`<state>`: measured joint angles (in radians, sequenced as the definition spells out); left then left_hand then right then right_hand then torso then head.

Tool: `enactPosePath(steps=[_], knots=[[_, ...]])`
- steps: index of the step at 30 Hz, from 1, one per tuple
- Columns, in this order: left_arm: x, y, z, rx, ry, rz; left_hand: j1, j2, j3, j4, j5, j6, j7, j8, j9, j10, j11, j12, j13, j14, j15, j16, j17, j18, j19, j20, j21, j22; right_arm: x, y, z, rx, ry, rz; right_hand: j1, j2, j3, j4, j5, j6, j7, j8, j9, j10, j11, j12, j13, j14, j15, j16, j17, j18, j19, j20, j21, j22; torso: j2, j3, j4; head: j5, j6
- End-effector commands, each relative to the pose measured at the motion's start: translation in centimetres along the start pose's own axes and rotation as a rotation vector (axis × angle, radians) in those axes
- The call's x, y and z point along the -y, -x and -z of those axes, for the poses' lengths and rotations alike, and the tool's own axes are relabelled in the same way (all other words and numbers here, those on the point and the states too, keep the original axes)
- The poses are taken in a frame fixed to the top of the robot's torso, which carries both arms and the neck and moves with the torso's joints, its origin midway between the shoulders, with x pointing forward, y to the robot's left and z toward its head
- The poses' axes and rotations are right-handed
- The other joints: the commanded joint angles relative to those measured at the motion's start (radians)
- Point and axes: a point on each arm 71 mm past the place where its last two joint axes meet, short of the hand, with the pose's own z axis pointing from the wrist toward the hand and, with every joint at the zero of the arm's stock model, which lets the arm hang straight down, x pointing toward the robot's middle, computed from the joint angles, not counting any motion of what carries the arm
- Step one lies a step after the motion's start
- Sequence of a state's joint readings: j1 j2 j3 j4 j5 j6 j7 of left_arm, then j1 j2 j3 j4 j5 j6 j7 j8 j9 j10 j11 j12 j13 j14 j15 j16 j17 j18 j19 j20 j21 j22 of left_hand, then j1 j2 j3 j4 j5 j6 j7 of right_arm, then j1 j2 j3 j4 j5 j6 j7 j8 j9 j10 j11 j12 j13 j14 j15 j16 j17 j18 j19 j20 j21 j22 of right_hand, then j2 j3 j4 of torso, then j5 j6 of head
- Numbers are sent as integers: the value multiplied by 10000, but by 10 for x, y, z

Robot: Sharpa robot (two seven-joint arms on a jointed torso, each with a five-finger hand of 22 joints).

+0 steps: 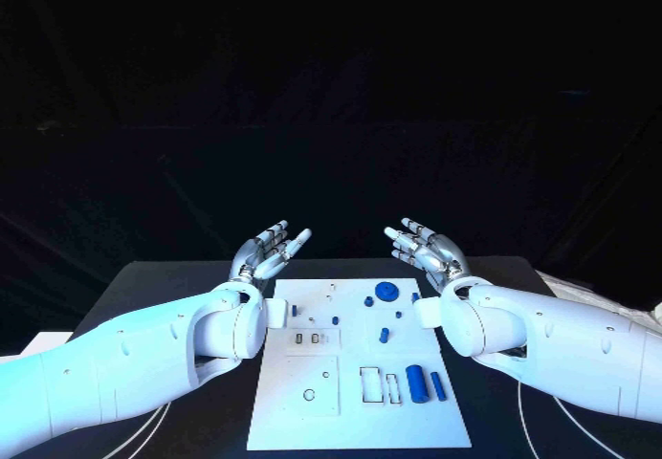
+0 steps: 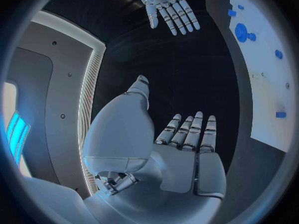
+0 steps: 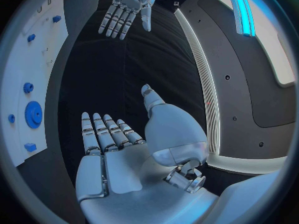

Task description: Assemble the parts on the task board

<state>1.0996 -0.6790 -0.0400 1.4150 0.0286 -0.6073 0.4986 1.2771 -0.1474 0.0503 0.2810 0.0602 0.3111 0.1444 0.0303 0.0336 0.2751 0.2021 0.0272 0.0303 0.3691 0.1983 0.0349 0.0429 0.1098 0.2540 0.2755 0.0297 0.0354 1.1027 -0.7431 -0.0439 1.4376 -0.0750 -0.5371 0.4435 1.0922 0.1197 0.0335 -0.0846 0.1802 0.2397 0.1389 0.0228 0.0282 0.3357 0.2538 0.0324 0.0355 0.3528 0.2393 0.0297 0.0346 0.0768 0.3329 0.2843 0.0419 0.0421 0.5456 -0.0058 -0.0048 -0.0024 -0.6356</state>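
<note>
The white task board lies in the middle of the black table. On it sit a blue gear, a thick blue cylinder, a thin blue bar and several small blue pieces. My left hand is raised beyond the board's far left corner, fingers straight and apart, holding nothing. My right hand mirrors it at the far right corner, also empty. The left wrist view has my left hand, the right hand, the board and the gear. The right wrist view has my right hand, the left hand and the gear.
The black table extends on both sides of the board. Thin cables run over it near my forearms. A pale object lies at the table's right edge.
</note>
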Motion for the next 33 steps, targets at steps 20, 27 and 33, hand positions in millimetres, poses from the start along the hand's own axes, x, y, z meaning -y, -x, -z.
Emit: enactPosePath(steps=[20,27,33], knots=[[7,14,8,-1223,-488,601,1033,1155,429,-734,120,6315,748,1001,372,7359,-321,1145,413,7006,-725,1735,939,747,7090,-399,2462,1036,-22,23,-14,-2159,1704,4942,2238,-507,1632,-2069,-6,7358,705,628,384,7473,-954,461,259,7701,-1188,943,341,1102,5179,-352,1854,501,388,-49,191,-190,171],[14,14,19,-1601,-374,653,1062,1204,259,-951,110,6743,621,891,341,7988,-505,1013,460,7746,-962,1787,1376,733,7833,-655,2652,1104,-33,20,-15,-2823,1850,7212,2058,-887,2211,-2055,87,7670,618,462,380,7902,-1091,295,265,8470,-1408,889,388,1091,5786,-623,2193,566,675,-55,211,-289,311],[23,9,31,-2053,-176,959,1097,1174,225,-1022,110,6779,607,853,339,8041,-516,963,462,7827,-987,1789,1459,727,7909,-681,2663,1110,-41,17,-16,-3358,1622,9812,2146,-1190,2259,-2001,-223,7711,536,446,394,7894,-1162,338,281,8985,-1586,951,454,1068,6690,-967,3029,958,982,-75,241,-406,429]])
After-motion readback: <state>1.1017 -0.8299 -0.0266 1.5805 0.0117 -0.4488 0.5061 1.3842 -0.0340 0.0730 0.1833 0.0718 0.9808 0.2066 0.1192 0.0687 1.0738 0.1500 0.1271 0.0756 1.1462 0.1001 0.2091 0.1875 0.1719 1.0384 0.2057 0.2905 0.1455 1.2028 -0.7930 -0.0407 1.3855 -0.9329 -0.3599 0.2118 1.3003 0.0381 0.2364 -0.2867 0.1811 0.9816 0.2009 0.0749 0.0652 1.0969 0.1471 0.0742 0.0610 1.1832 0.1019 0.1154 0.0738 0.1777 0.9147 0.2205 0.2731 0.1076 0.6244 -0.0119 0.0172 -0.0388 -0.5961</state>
